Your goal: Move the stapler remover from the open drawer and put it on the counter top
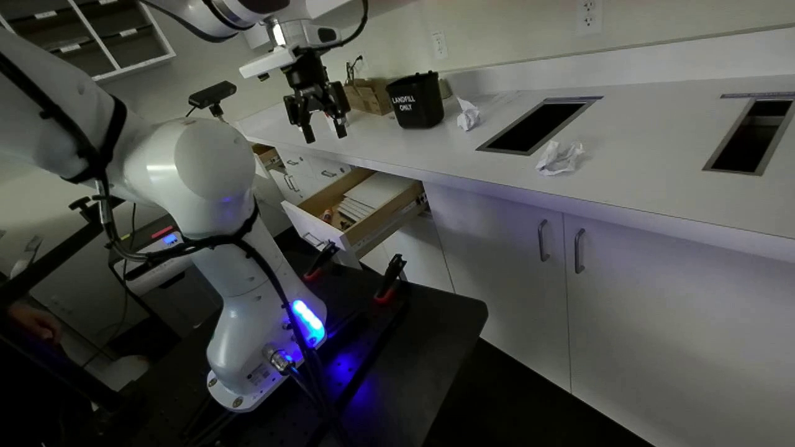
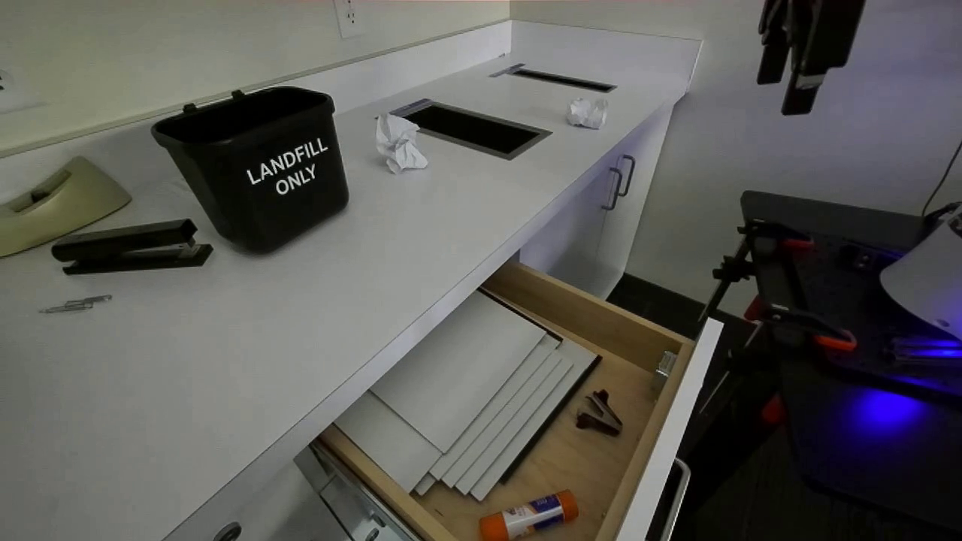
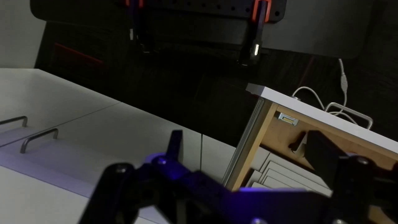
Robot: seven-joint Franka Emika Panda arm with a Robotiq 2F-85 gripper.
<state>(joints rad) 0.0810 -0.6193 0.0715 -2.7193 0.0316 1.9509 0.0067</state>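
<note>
The stapler remover (image 2: pixel 599 413) is small and dark brown with a metal part. It lies on the bare wood floor of the open drawer (image 2: pixel 594 309), near its front. In the wrist view the stapler remover (image 3: pixel 299 146) is partly hidden behind a finger. The drawer (image 1: pixel 310 225) is pulled out below the white counter top (image 1: pixel 652 202), which also shows in an exterior view (image 2: pixel 301 330). My gripper (image 1: pixel 325 132) is open and empty, high above the drawer and counter edge. Its fingers (image 3: pixel 245 133) stand wide apart in the wrist view, and the gripper (image 2: pixel 785 86) is partly cut off in an exterior view.
The drawer holds stacked white panels (image 2: pixel 466 368) and an orange glue stick (image 2: pixel 530 516). On the counter are a black bin (image 2: pixel 278 188), a stapler (image 2: pixel 128 246), a tape dispenser (image 2: pixel 75 199), paper clips (image 2: pixel 77 304), crumpled papers (image 2: pixel 398 143) and dark cut-outs (image 2: pixel 473 128). Clamps (image 1: pixel 390 279) stick up from the black table (image 1: pixel 435 323).
</note>
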